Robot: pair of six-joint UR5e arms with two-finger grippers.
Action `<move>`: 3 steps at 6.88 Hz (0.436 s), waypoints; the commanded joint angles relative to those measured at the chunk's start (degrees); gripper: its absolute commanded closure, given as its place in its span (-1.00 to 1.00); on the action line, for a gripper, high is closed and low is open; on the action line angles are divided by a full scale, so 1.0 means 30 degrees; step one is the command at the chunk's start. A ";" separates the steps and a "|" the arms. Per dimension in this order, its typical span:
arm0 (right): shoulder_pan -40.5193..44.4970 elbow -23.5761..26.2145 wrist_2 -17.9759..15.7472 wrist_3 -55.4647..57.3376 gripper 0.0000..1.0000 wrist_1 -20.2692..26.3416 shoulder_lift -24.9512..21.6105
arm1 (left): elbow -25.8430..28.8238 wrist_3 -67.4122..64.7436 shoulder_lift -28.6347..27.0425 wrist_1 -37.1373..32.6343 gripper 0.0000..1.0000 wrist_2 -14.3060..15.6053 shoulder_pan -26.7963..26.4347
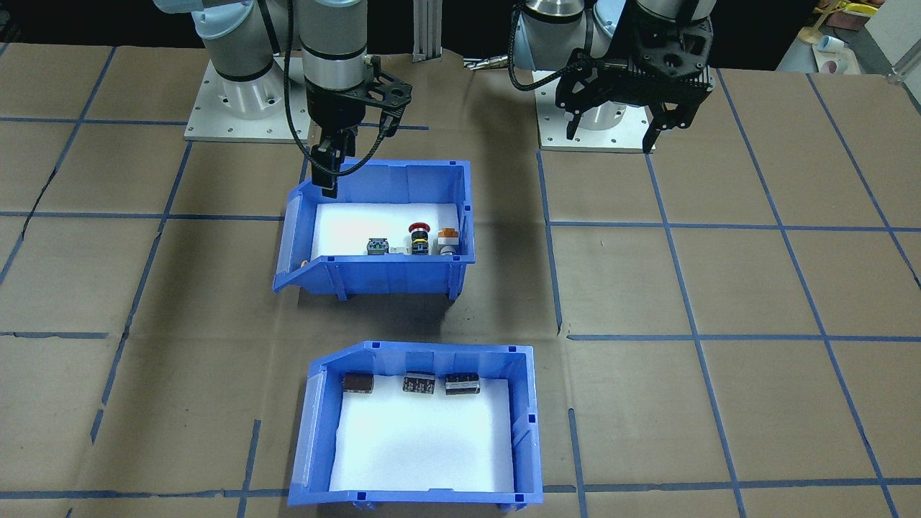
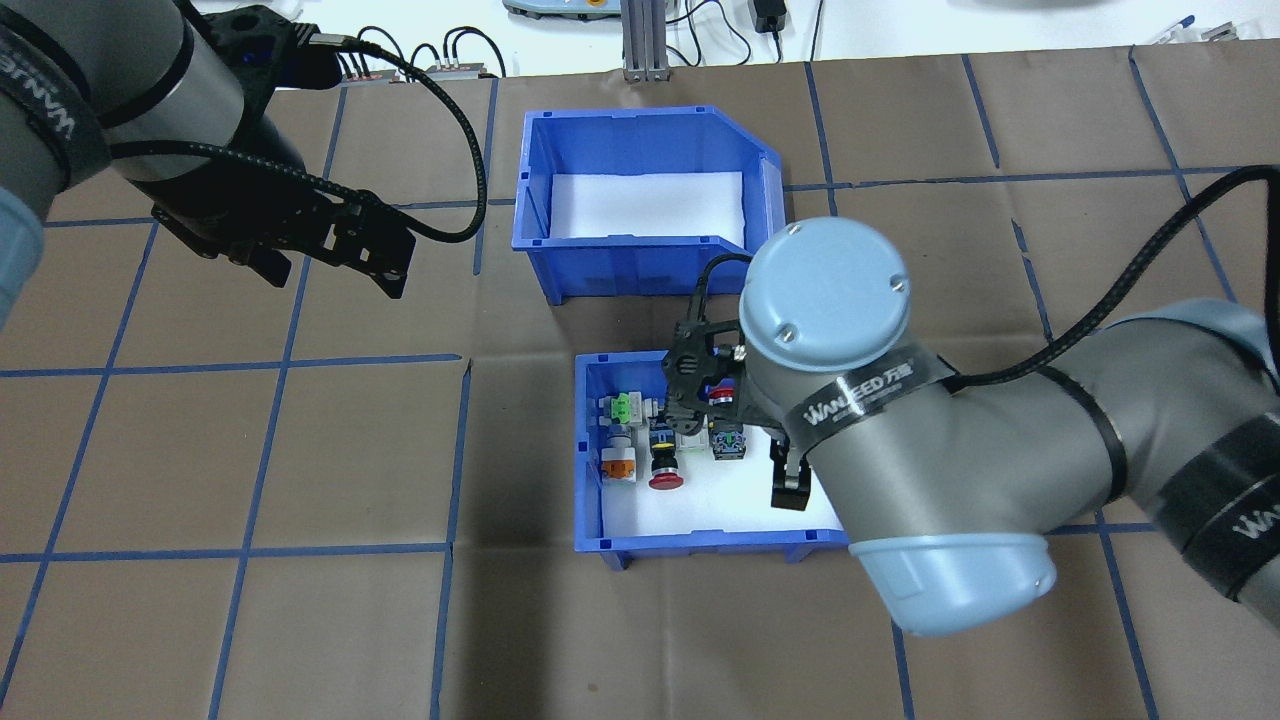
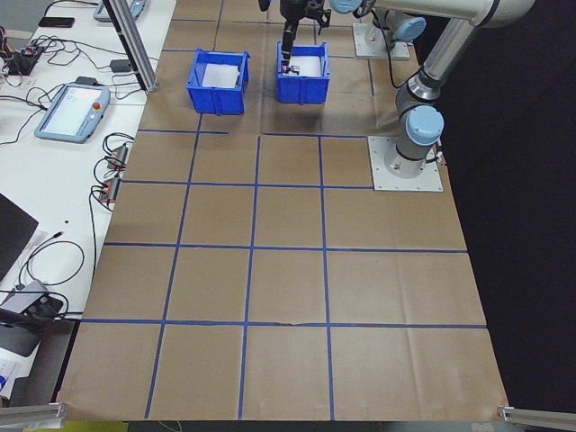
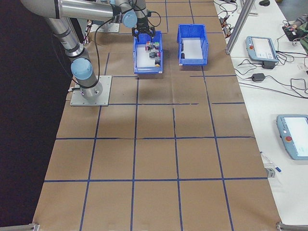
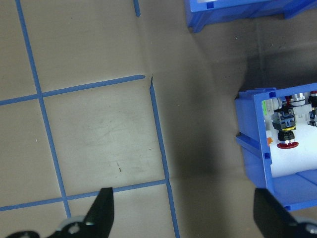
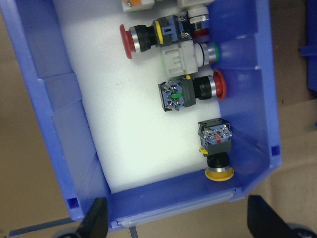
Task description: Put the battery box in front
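My right end effector point(image 1: 329, 175) hangs low at the cut-away end of the bin of push-button switches point(image 1: 388, 277), fingers spread. The wrist view shows one finger near each end of that end wall. I cannot tell if either touches it, and it holds nothing. My left end effector point(image 1: 611, 137) is also spread and empty, hovering over bare counter point(image 1: 719, 288) off to my left.

The battery box point(image 1: 529, 432), with three dark blocks point(image 1: 419, 383) lined up along one wall, sits on the counter straight beyond the switch bin, on the far side from my bases, a gap between the two bins. Its long axis runs across the counter from my left to my right, with the sloped cut-away end toward my right.

So the box I want lies forward of my right end effector, past the bin it hangs over. My left end effector stands roughly level with the switch bin and, I judge, has the clearer sideways reach.
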 commanded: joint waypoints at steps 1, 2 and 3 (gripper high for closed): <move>-0.2532 -0.0981 0.0025 0.0049 -1.00 0.0455 -0.0002 | 0.0027 -0.0010 0.0202 -0.0029 -0.98 -0.0041 0.0029; -0.3675 -0.1594 0.0054 0.0108 -1.00 0.0804 0.0085 | 0.0027 -0.0184 0.0348 -0.0029 -0.98 0.0016 0.0030; -0.4730 -0.2355 0.0054 0.1152 -1.00 0.1358 0.0144 | 0.0027 -0.0185 0.0494 0.0000 -0.98 0.0046 0.0030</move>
